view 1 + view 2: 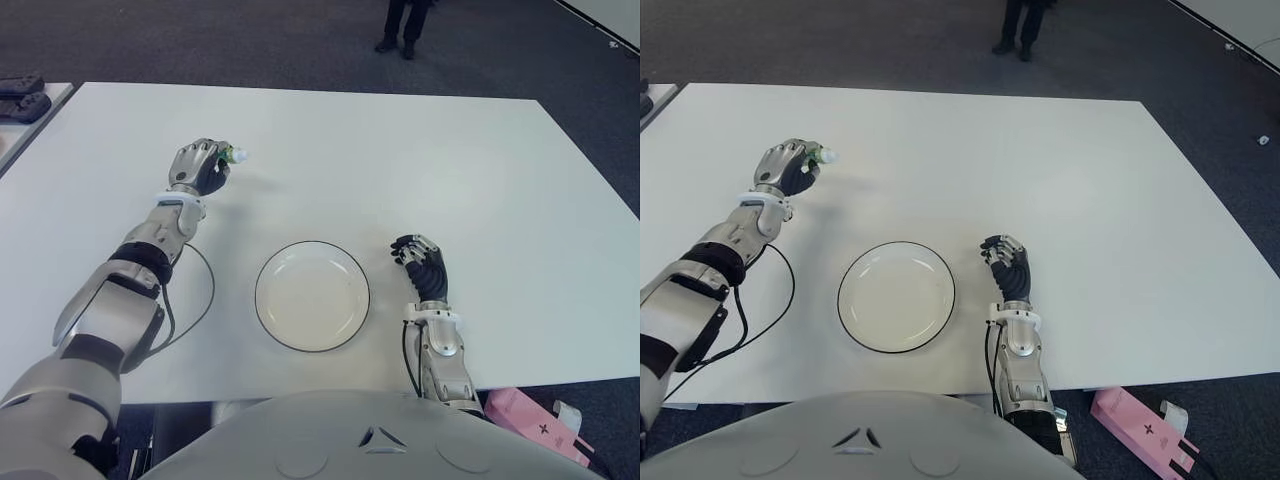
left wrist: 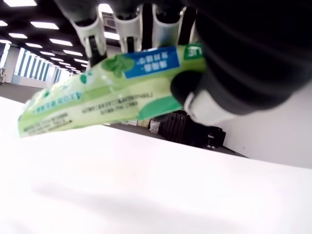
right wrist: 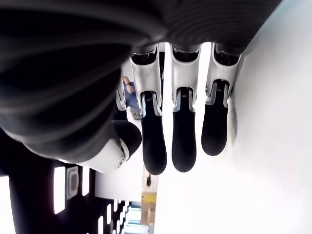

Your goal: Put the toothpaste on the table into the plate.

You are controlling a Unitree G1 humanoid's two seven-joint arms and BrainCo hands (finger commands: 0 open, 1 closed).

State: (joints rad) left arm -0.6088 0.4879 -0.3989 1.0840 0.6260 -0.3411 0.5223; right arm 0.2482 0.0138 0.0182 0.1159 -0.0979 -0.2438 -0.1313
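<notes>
Left hand (image 1: 200, 166) upper left, clamped on green toothpaste tube (image 2: 107, 92); right hand (image 1: 422, 265), fingers relaxed, empty, right of white plate (image 1: 268, 320) at lower centre.

A large white rectangular table (image 1: 400, 150) fills most of the scene, standing on dark grey carpet (image 1: 250, 40). One round white plate (image 1: 312, 295) with a thin dark rim sits directly on the tabletop near the front edge, roughly centred. A thin black cable (image 1: 200, 300) loops across the surface just to the left of the plate.
</notes>
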